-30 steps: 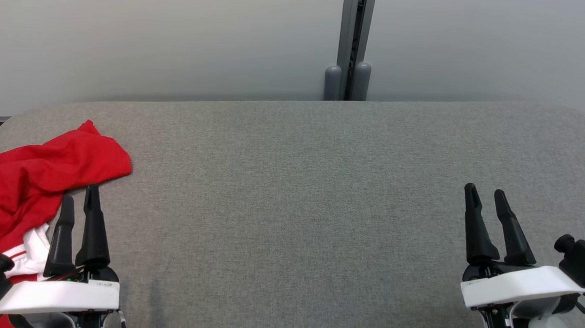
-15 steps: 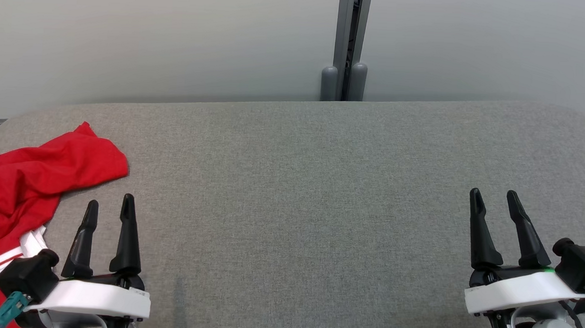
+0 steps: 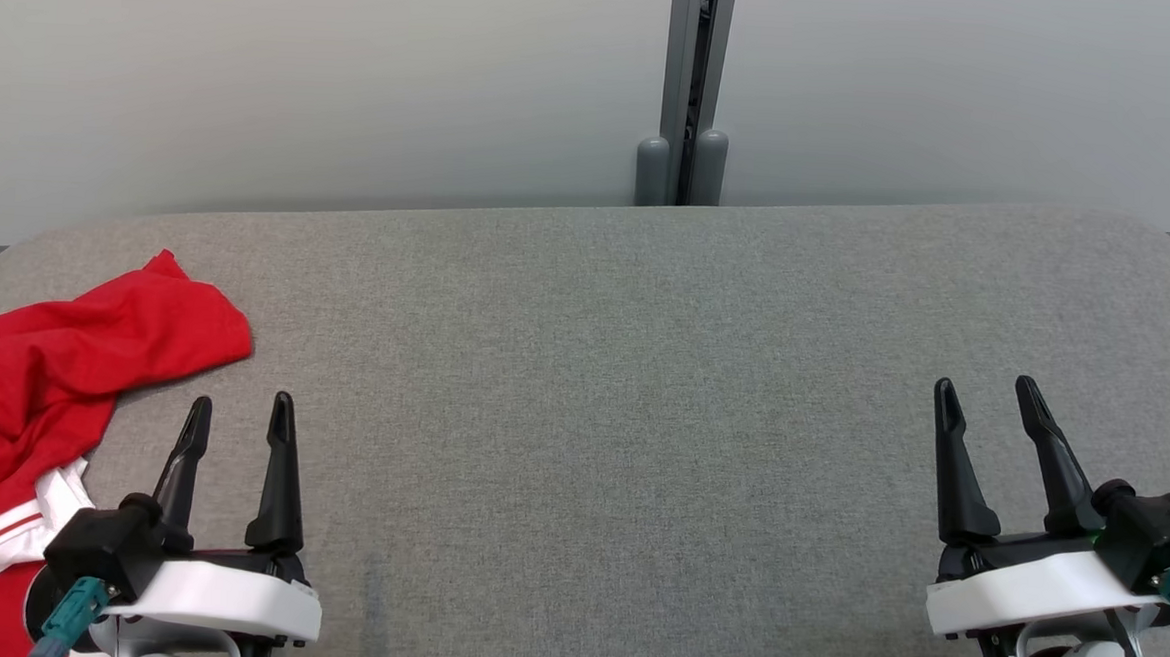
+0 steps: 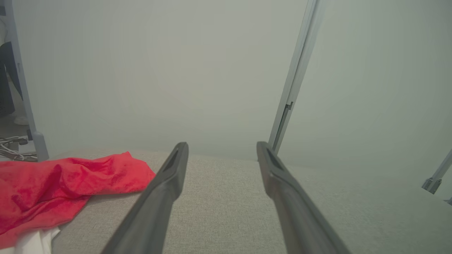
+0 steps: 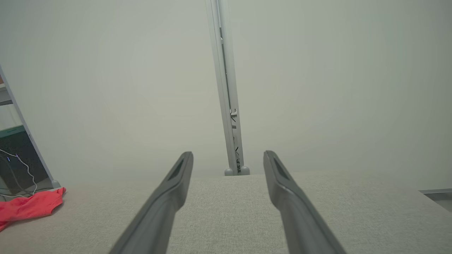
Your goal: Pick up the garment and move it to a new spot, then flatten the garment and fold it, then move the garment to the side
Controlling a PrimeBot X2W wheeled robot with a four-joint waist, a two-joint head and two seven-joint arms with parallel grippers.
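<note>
Red garment [image 3: 53, 361] with white trim, perhaps a collar, bunched at left edge of grey padded surface [image 3: 623, 371], left gripper [image 3: 242, 399] just beside it, right gripper [image 3: 986, 383] well apart, both claws released, empty

I've drawn my left gripper [image 3: 243, 401] clear of the red garment [image 3: 63, 361] - it's now just beside the cloth, by the table's [image 3: 643, 372] front-left corner - while the right gripper [image 3: 986, 384] turned slightly.
</note>
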